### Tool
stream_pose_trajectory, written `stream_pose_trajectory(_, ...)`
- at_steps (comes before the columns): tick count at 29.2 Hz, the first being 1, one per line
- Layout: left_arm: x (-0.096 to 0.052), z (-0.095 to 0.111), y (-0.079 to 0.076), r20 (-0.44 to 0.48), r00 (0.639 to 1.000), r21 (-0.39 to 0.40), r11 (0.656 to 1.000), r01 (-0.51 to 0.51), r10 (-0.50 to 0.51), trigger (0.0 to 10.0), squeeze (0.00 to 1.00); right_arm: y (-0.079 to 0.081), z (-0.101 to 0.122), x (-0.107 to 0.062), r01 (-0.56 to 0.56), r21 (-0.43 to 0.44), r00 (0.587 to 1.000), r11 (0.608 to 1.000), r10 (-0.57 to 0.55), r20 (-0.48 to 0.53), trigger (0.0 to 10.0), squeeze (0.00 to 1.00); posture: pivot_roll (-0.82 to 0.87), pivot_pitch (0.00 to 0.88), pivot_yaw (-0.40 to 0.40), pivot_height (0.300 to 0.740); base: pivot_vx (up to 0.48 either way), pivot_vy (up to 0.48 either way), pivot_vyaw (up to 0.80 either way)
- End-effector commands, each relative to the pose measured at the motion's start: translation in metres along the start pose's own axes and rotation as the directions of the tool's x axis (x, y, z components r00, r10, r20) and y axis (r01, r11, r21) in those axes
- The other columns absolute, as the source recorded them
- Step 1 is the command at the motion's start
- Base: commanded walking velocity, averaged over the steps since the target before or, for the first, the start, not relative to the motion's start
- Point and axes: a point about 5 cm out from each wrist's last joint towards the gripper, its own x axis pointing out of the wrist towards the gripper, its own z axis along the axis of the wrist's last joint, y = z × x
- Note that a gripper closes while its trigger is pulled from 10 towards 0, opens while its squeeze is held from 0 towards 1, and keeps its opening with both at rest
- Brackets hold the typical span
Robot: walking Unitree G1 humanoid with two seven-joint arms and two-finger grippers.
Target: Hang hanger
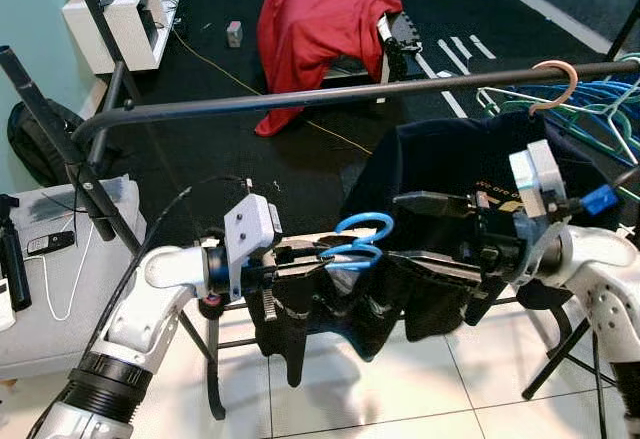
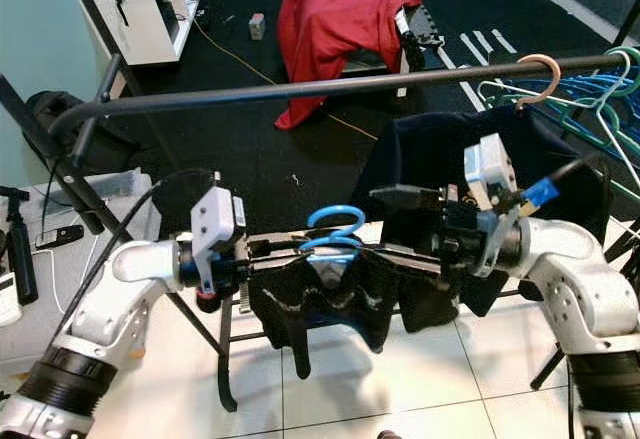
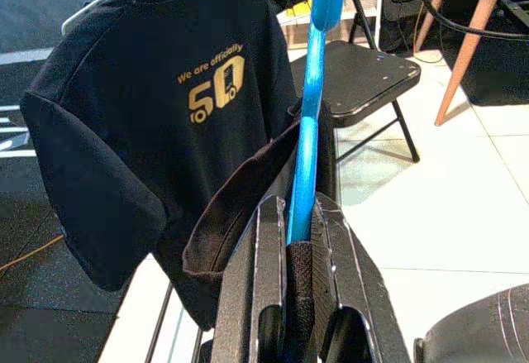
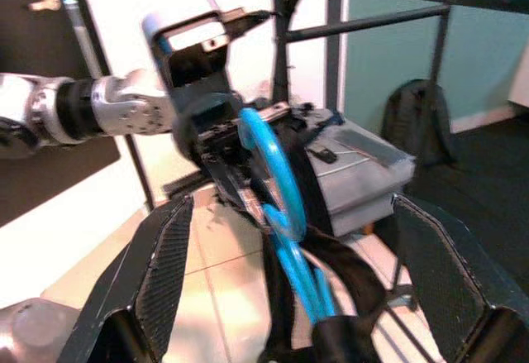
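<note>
Here, left gripper (image 3: pixel 302 255) clamped on blue hanger (image 1: pixel 362 238), right gripper (image 4: pixel 289 288) spread wide

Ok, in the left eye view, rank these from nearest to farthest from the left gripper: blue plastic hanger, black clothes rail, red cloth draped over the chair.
1. Blue plastic hanger: clamped in the left gripper, carrying a dark garment.
2. Black clothes rail: above and beyond the gripper.
3. Red cloth: far back, across the dark carpet.

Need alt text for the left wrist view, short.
The left gripper is shut on a blue hanger draped with a dark garment. Behind hangs a black T-shirt with a gold "50" print, beside a black folding chair on white tile.
</note>
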Motion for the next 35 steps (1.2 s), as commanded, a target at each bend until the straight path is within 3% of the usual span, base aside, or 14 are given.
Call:
stream_pose_trajectory(1,-0.002,0.002,-0.002,-0.001,1.0,0.005,1.0,0.02,-0.02,0.0,0.0,0.006,0.002,0.005,-0.053,-0.015,0.998,0.999,0.052,-0.018,10.0,0.0,-0.11,0.15,0.032,0.74,0.0,0.0,0.0)
stream_pose_trajectory(13,0.0,0.001,-0.008,-0.018,0.998,0.009,0.998,0.059,-0.059,0.0,0.0,0.009,0.0,0.014,-0.119,-0.025,0.991,0.993,0.117,-0.06,10.0,0.0,-0.1,0.135,0.025,0.74,0.0,0.0,0.0)
stream_pose_trajectory(14,0.0,0.001,-0.008,-0.018,0.998,0.009,0.998,0.065,-0.064,0.0,0.0,0.007,-0.001,0.016,-0.114,-0.021,0.992,0.993,0.113,-0.053,4.9,0.0,-0.1,0.134,0.025,0.74,0.0,0.0,0.0)
stream_pose_trajectory(18,0.001,0.001,-0.008,-0.018,0.998,0.01,0.998,0.068,-0.068,0.0,0.0,0.006,-0.001,0.017,-0.111,-0.018,0.993,0.994,0.11,-0.047,4.9,0.0,-0.1,0.134,0.025,0.74,0.0,0.0,0.0)
stream_pose_trajectory(19,0.0,0.001,-0.009,-0.022,0.997,0.01,0.997,0.075,-0.075,0.0,0.0,0.005,-0.001,0.018,-0.104,-0.015,0.994,0.994,0.103,-0.04,0.0,0.0,-0.1,0.13,0.024,0.74,0.0,0.0,0.0)
stream_pose_trajectory(35,-0.001,-0.001,-0.01,-0.039,0.995,0.006,0.996,0.092,-0.091,0.0,0.0,0.002,-0.001,0.02,-0.114,-0.018,0.993,0.993,0.113,-0.037,0.0,0.0,-0.1,0.142,0.022,0.74,0.0,0.0,0.0)
